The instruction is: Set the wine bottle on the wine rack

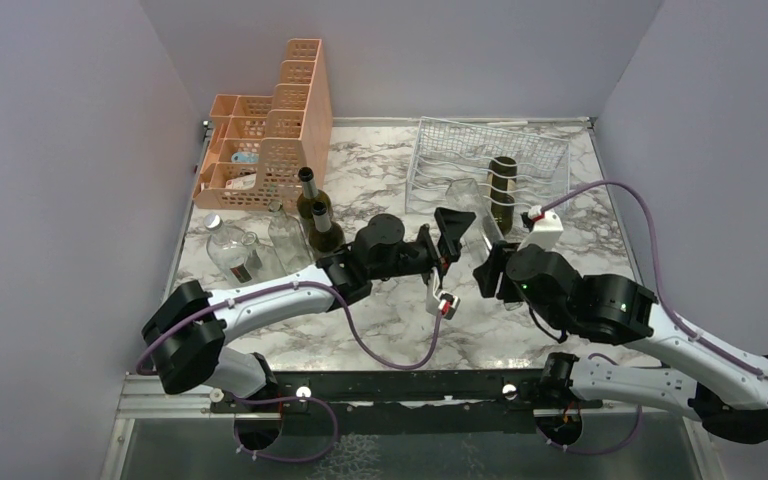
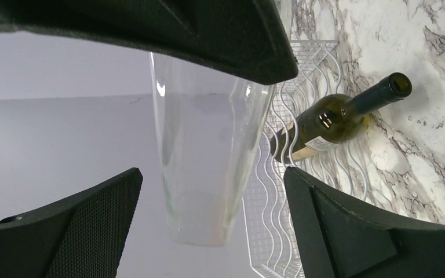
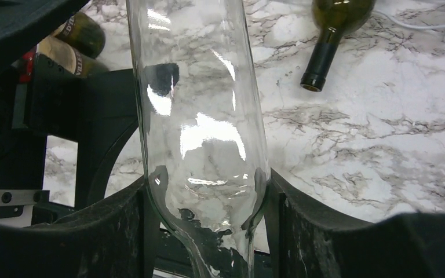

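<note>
A clear, empty wine bottle [image 3: 197, 116] is held near its shoulder by my right gripper [image 3: 205, 229], whose jaws are shut on the glass. In the top view this bottle [image 1: 468, 215] hangs in front of the silvery wire wine rack [image 1: 490, 160], base toward the rack. My left gripper [image 2: 208, 223] stands open around the same bottle [image 2: 208, 145], with a gap on each side of the glass. A dark green bottle [image 2: 336, 119] lies in the rack [image 2: 278, 231], neck toward the arms. From above, the left gripper [image 1: 448, 262] and the right gripper [image 1: 490, 268] meet at mid-table.
A peach perforated organizer [image 1: 270, 130] stands at the back left. Two dark bottles [image 1: 315, 205] and clear glass bottles [image 1: 230, 245] stand upright in front of it. Grey walls close in the marble table [image 1: 380, 320] on three sides.
</note>
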{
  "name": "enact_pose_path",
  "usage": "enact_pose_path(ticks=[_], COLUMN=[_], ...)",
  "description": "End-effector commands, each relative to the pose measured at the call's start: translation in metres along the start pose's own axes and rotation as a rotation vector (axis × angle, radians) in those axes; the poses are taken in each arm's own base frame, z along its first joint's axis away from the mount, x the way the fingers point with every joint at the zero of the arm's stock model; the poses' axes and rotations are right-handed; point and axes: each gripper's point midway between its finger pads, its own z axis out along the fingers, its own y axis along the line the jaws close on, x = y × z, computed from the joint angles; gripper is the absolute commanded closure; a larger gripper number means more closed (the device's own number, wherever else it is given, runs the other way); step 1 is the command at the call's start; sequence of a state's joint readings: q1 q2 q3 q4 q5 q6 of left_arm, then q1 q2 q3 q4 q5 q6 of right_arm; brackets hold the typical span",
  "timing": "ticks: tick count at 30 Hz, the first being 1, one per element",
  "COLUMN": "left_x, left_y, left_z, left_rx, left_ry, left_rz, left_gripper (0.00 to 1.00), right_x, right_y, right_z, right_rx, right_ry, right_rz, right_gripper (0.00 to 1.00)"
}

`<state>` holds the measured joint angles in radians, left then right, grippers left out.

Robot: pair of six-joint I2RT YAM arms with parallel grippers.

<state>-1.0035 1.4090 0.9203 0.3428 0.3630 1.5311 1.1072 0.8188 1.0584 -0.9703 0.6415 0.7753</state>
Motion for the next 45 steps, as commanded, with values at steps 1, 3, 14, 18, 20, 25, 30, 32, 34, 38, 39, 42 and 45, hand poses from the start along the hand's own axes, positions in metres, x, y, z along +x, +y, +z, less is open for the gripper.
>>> enact_pose_path(ticks=[1,3,14,18,20,25,30,32,34,38,39,42,45], left_x=[-0.008,-0.011,0.055,0.056,0.048,0.033,0.025,0.024,0.022,0.017,0.015,0.012,0.01], left_y=[0.028,0.036,0.143,0.147,0.149,0.129,0.098,0.087,0.081,0.083,0.084,0.085,0.083], left_z=[-0.011,-0.017,-0.129,-0.15,-0.154,-0.151,-0.146,-0.147,-0.148,-0.152,-0.153,-0.153,-0.152], left_rx=[-0.079,-0.106,-0.839,-0.861,-0.855,-0.727,-0.594,-0.57,-0.558,-0.559,-0.56,-0.557,-0.544], left_ry=[-0.015,-0.016,0.351,0.424,0.397,0.405,0.461,0.483,0.484,0.449,0.442,0.42,0.412], left_rz=[-0.049,-0.095,-0.975,-1.175,-1.262,-1.371,-1.434,-1.452,-1.461,-1.47,-1.471,-1.478,-1.48], left_gripper=[0.01,0.01,0.01,0.01,0.01,0.01,0.01,0.01,0.01,0.01,0.01,0.01,0.01], right_x=[-0.017,-0.012,0.038,0.055,0.063,0.074,0.085,0.089,0.092,0.086,0.084,0.077,0.069], right_y=[-0.012,-0.015,-0.032,-0.019,-0.013,0.0,0.007,0.004,0.002,0.005,0.005,0.001,-0.003], right_z=[-0.002,-0.001,0.019,0.04,0.053,0.083,0.107,0.115,0.125,0.138,0.14,0.145,0.151], right_rx=[0.059,0.075,0.2,0.188,0.2,0.243,0.25,0.248,0.223,0.141,0.134,0.13,0.128], right_ry=[-0.097,-0.085,0.039,0.073,0.09,0.092,0.079,0.067,0.07,0.082,0.072,0.053,0.037], right_rz=[0.106,0.111,0.123,0.09,0.074,0.038,0.044,0.047,0.046,0.054,0.053,0.057,0.058], right_gripper=[0.99,0.99,0.99,0.99,0.99,0.99,0.99,0.99,0.99,0.99,0.99,0.99,0.99])
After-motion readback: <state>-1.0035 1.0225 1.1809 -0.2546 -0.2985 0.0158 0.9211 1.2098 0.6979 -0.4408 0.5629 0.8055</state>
